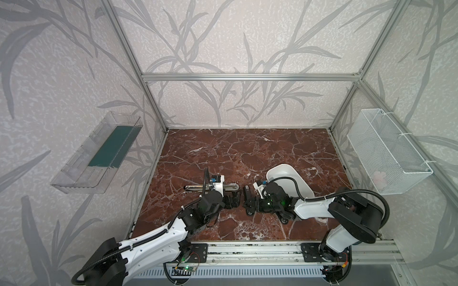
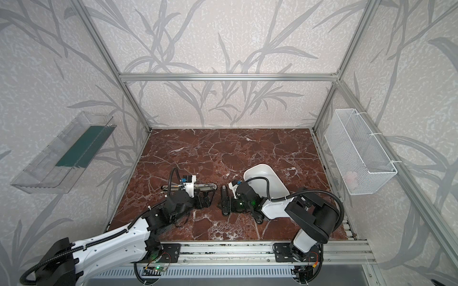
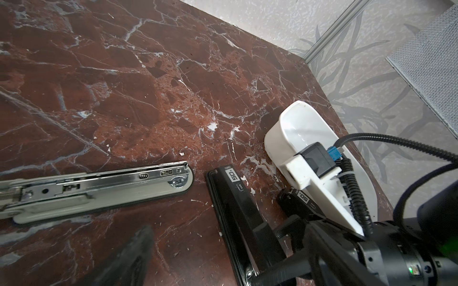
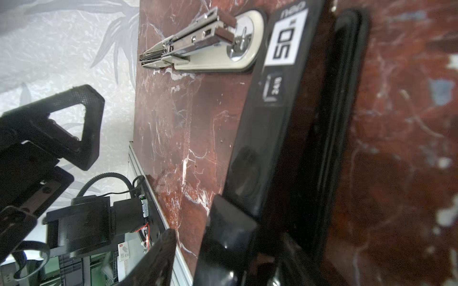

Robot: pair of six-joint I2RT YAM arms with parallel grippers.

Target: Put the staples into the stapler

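Stapler [image 3: 231,203] is seemingly being steadied, right gripper [image 1: 248,204] straddling it, grasp unclear; left gripper [image 1: 232,199], released beside it, next needing staples.

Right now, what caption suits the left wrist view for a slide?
Silver stapler on the marble table beside a black stapler, with the right tool at it.
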